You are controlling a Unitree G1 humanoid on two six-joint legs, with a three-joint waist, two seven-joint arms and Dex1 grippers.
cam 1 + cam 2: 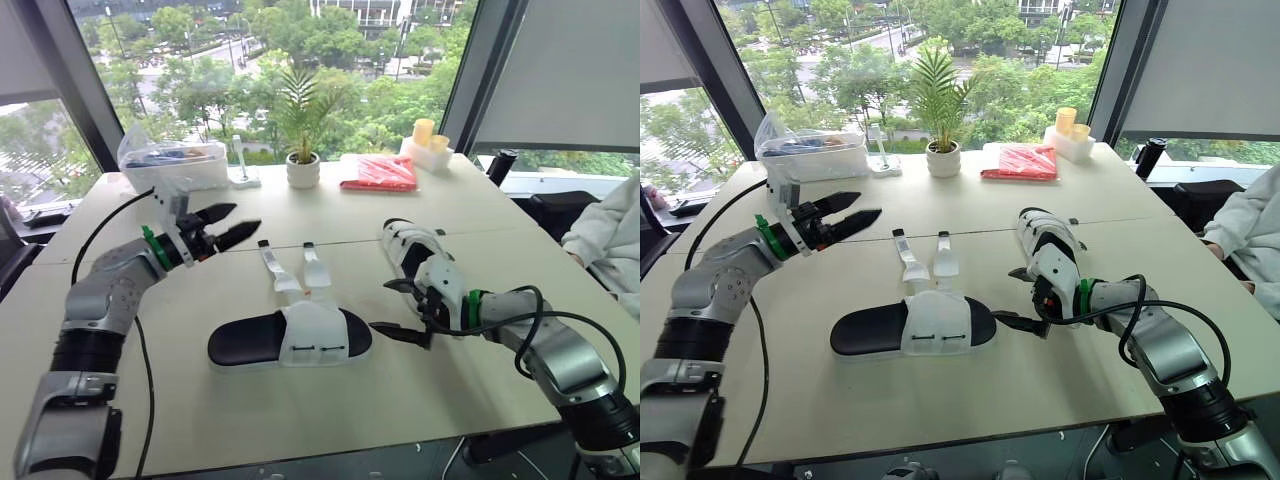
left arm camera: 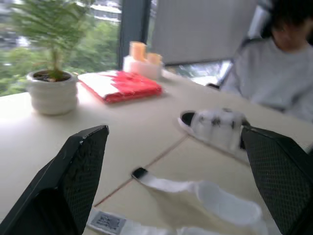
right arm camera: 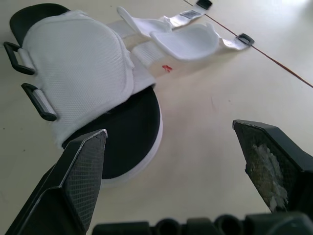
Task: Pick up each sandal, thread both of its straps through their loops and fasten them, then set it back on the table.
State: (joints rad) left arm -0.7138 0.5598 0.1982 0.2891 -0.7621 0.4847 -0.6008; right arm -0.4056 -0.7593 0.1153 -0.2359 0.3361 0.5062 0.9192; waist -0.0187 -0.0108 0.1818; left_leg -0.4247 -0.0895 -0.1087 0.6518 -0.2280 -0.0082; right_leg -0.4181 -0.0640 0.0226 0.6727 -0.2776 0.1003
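Note:
A black-soled sandal (image 1: 290,338) with a white upper lies mid-table. Its two white straps (image 1: 290,268) are spread flat behind it, out of the two black loops (image 3: 29,73). A second sandal (image 1: 410,250) lies farther right, its straps wrapped over it. My left gripper (image 1: 245,218) is open in the air, left of the loose straps (image 2: 195,188) and touching nothing. My right gripper (image 1: 385,306) is open just right of the middle sandal's (image 3: 78,68) end, low over the table, with nothing between its fingers.
Along the far edge stand a potted plant (image 1: 302,165), a red packet (image 1: 380,172), yellow cups (image 1: 428,140) and a plastic box (image 1: 175,160). A person's sleeve (image 1: 605,235) shows at the right edge. A black cable trails from each arm.

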